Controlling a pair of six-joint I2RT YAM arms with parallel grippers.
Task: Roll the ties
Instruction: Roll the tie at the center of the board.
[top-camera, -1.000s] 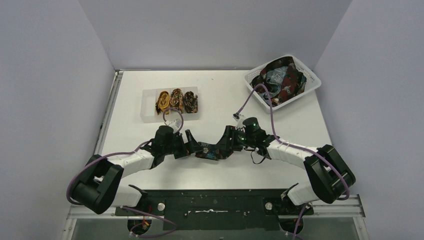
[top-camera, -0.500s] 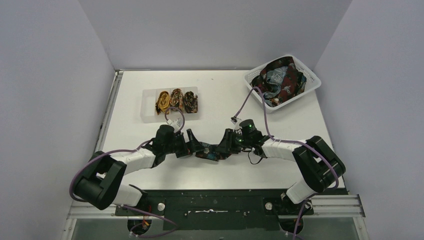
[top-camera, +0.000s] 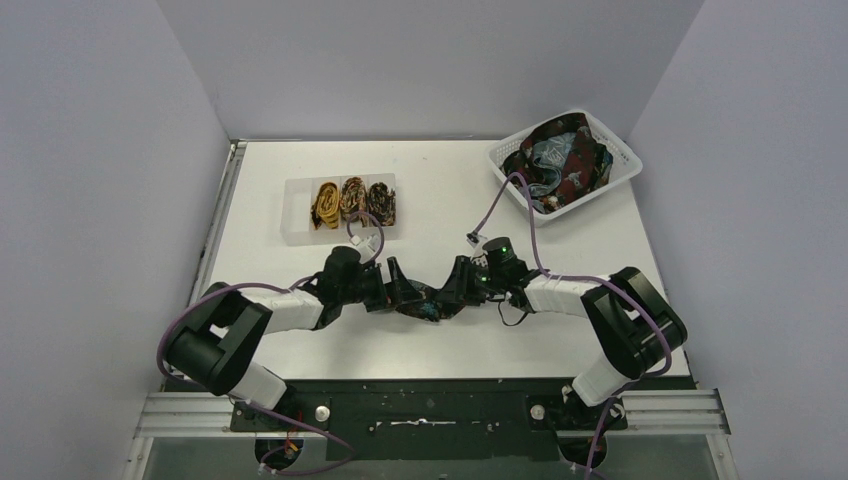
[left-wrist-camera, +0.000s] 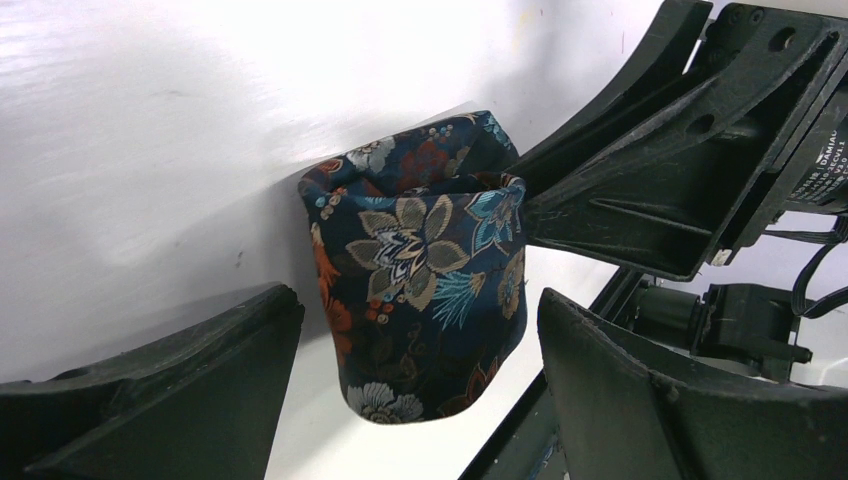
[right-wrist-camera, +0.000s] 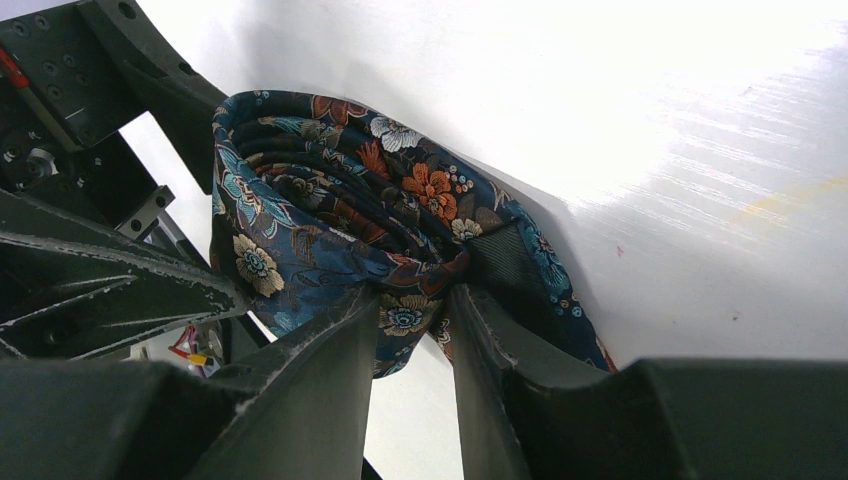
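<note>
The coiled tie (left-wrist-camera: 420, 250) is stood on the table (top-camera: 440, 190), flanked by the fingers of the left gripper (left-wrist-camera: 412, 300), one fold caught inside the right gripper (right-wrist-camera: 412, 295). Three rolled ties (top-camera: 352, 200) are lined up in the tray (top-camera: 297, 226) beyond the left gripper; loose ties (top-camera: 560, 160) are heaped in the basket (top-camera: 598, 196) well beyond the right one.

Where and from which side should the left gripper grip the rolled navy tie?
Probably across the navy tie's curved outer wall, straight ahead from the left: the roll sits upright between the left gripper's open jaws, while the right gripper pinches its far side.
</note>
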